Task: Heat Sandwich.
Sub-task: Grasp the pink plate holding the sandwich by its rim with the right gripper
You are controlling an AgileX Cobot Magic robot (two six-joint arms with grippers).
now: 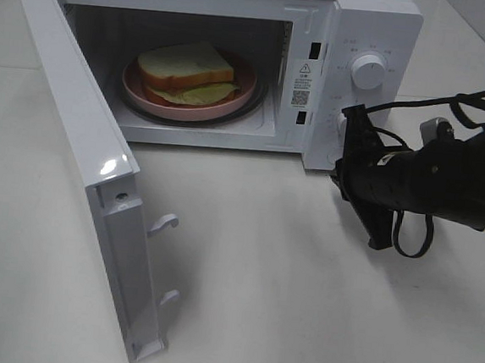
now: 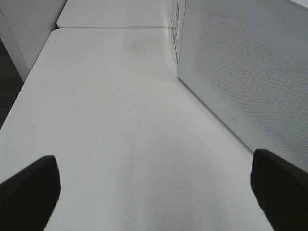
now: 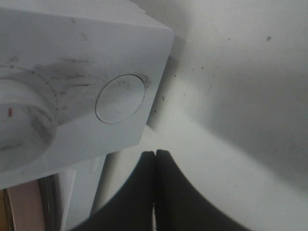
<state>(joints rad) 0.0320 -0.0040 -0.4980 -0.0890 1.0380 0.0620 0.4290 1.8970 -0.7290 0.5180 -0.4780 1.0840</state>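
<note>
The sandwich (image 1: 185, 66), thick white bread with a tan crust and pale green filling, lies on a round pink plate (image 1: 189, 111) inside the open microwave (image 1: 375, 23). My right gripper (image 1: 344, 148) hovers just in front of the lower part of the control panel. In the right wrist view its fingers (image 3: 155, 166) are pressed together with nothing between them, close to a round button (image 3: 120, 98) and a knob (image 3: 19, 125). My left gripper (image 2: 154, 192) shows only in the left wrist view. It is open wide and empty over the table, beside the microwave's perforated wall (image 2: 240, 72).
The microwave door (image 1: 78, 116) is swung out toward the front left, with two latch hooks (image 1: 164, 223) jutting from its edge. The upper knob (image 1: 369, 72) sits on the panel. Black cables (image 1: 479, 96) trail behind the right arm. White table (image 1: 283, 304) lies in front.
</note>
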